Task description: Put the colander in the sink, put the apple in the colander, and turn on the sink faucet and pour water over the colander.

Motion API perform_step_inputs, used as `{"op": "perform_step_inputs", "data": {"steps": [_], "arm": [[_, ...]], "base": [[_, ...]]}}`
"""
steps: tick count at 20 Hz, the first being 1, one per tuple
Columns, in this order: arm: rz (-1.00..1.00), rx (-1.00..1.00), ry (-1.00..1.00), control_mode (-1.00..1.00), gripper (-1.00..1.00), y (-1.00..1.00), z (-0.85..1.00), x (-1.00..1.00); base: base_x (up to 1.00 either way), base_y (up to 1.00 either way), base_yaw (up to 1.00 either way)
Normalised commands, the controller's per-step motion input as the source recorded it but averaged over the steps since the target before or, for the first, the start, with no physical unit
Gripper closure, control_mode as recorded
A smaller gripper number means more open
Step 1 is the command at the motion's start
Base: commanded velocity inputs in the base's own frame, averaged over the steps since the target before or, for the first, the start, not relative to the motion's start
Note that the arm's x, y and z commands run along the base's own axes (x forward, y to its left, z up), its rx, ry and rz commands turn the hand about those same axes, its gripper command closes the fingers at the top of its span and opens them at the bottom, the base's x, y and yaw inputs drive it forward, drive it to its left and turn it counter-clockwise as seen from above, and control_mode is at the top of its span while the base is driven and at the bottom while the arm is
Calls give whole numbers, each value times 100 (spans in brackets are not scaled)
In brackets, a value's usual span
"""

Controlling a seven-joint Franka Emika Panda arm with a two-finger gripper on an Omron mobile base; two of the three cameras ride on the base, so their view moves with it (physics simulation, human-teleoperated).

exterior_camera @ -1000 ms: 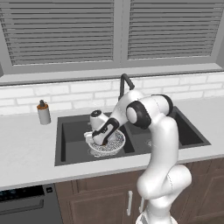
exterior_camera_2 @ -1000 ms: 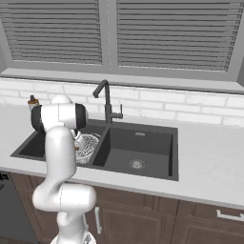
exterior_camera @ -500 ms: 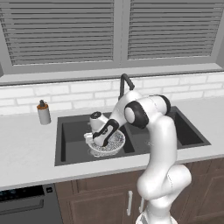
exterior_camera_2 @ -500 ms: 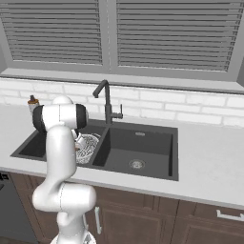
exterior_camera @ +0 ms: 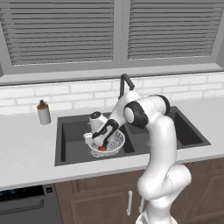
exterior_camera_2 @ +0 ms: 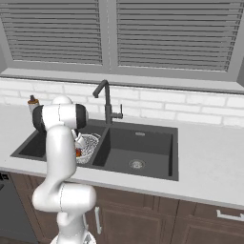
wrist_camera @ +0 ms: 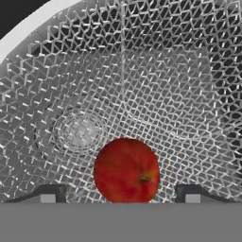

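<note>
The gripper (wrist_camera: 120, 198) hangs low inside the colander (wrist_camera: 156, 94), jaws spread wide. In the hand view the two fingertips (wrist_camera: 47, 196) stand well apart, one on each side of the apple (wrist_camera: 126, 170), with a gap between each tip and the fruit. The jaws hold nothing. The apple rests on the mesh floor of the colander, just beside the round centre of the bowl.

In the left base view the colander sits in the left basin of the sink (exterior_camera: 70, 131), and the apple (exterior_camera: 102, 148) shows as a red spot below the gripper (exterior_camera: 100, 142). Compared with the views half a second earlier, the fruit is now visible clear of the jaws, which indicates a release. Two steps of the task therefore appear complete: colander in sink, apple in colander.

Behind the basins stands the faucet (exterior_camera_2: 104, 97), with no stream visible. The remaining step is judged to be raising the arm and working the lever. A soap bottle (exterior_camera: 43, 113) stands on the surface (exterior_camera: 26, 148) at far left.
</note>
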Motion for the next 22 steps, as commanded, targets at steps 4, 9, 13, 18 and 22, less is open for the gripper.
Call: {"op": "perform_step_inputs", "data": {"steps": [4, 9, 13, 18, 22], "arm": [[0, 0, -2, -100, -100, 0, 2, -1], [0, 0, -11, -100, -100, 0, 45, -17], [0, 0, -10, -100, -100, 0, 67, -21], [0, 0, -6, -100, -100, 0, 80, -26], [0, 0, -4, -100, -100, 0, 91, -18]], "base": [[0, 0, 0], [0, 0, 0], [0, 0, 0], [0, 0, 0], [0, 0, 0]]}}
